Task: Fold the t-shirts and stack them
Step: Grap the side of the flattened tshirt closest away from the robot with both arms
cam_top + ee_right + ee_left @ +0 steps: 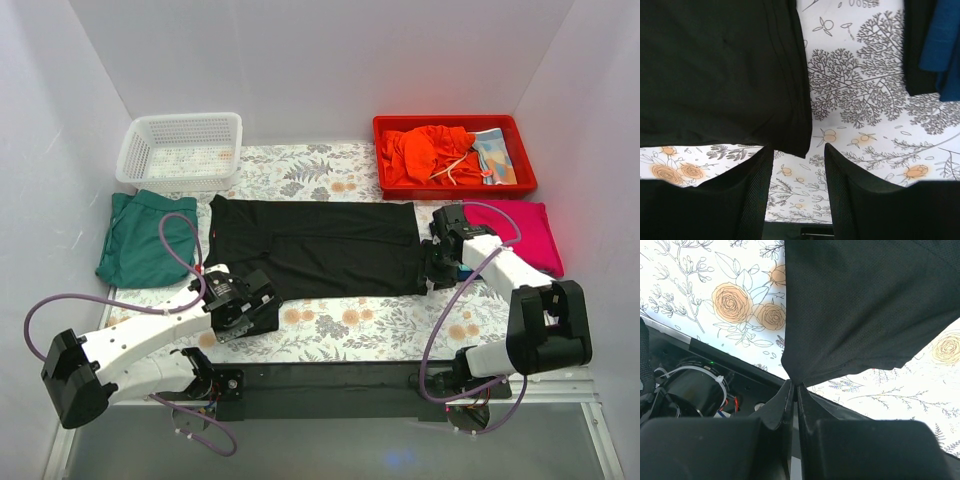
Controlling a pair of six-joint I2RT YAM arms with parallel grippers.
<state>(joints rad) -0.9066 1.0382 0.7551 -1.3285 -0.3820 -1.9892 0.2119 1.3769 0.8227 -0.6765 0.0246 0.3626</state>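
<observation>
A large black t-shirt (315,245) lies spread across the middle of the floral cloth. My left gripper (243,300) is shut on its near left corner and lifts it a little; the pinched cloth (860,310) hangs from the closed fingertips (795,386). My right gripper (432,275) is open just above the shirt's near right corner (790,135), which lies flat between the fingers. A folded teal shirt (140,240) lies at the left. A folded magenta shirt (530,232) lies at the right. Navy cloth (940,45) shows beside the right gripper.
A white mesh basket (182,150) stands at the back left. A red tray (455,155) holding crumpled orange cloth stands at the back right. A black base rail (320,390) runs along the near table edge. White walls enclose three sides.
</observation>
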